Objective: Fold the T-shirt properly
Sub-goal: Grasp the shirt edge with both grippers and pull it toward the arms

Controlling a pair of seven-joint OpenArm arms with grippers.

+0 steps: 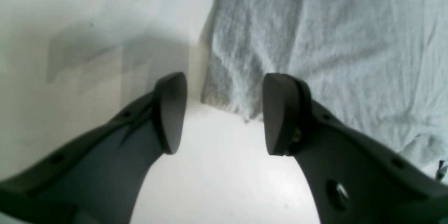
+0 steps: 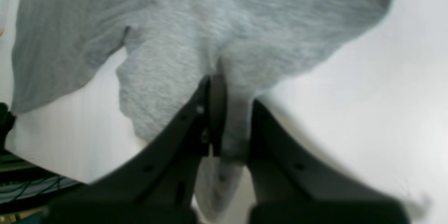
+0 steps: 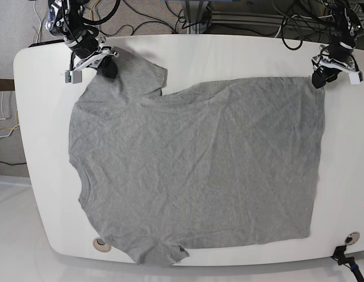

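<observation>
The white worktop (image 3: pixel 187 53) has rounded corners and fills most of the base view, with bare strips showing along its far edge and both ends. The grey T-shirt (image 3: pixel 193 170) lies spread flat on it, covering most of its width. In the base view the neck opening is at the left, the hem runs down the right side, one sleeve points to the near edge and the other to the far left corner. The cloth is lightly wrinkled all over.

The right end effector (image 3: pixel 108 67) is at that far left sleeve. In the right wrist view its jaws are pinched together on a fold of the sleeve fabric (image 2: pixel 231 126), which bunches up between the dark fingers (image 2: pixel 217 112) and hangs a little below them. The rest of the sleeve spreads away above the grip.

The left end effector (image 3: pixel 319 78) sits at the far right corner of the shirt, by the hem. In the left wrist view its jaws stand wide apart, holding nothing. One fingertip (image 1: pixel 171 112) is over bare worktop and the other (image 1: pixel 280 112) over the cloth, with the hem corner (image 1: pixel 224 101) between them. Whether the tips touch the surface I cannot tell.

Cables (image 3: pixel 152 17) lie beyond the far edge of the worktop.
</observation>
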